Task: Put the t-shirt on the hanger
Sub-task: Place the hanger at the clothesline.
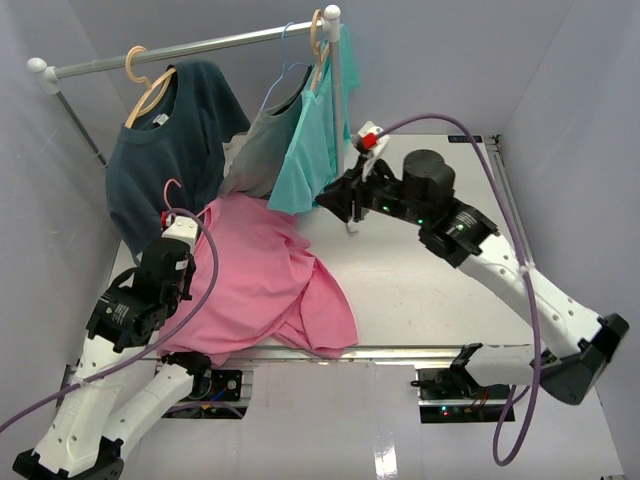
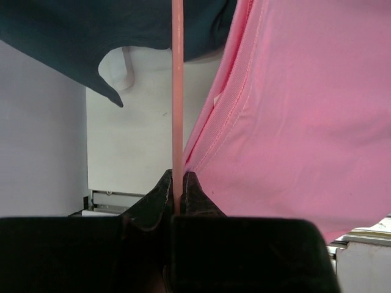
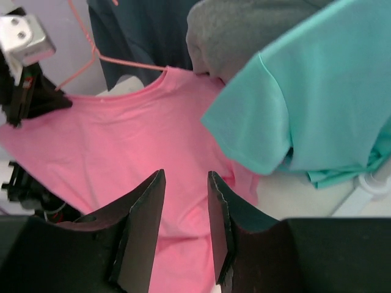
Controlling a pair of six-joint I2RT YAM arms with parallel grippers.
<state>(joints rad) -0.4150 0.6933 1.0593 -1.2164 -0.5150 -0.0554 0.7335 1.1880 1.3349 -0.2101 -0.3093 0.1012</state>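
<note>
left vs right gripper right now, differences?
Grip: the left gripper is shut on the hanger; the right gripper is open, holding nothing. Position: the left gripper sits at the left side of the t-shirt, the right gripper at its right, beside the turquoise shirt. Only the right one is near the t-shirt's far end.

Nothing legible here, folks: no words, numbers, brands or signs in any of the three views. The one candidate is a small white neck tag point(image 1: 160, 119) inside the dark navy shirt point(image 1: 165, 170) on the rail, and it's far too small to read.
</note>
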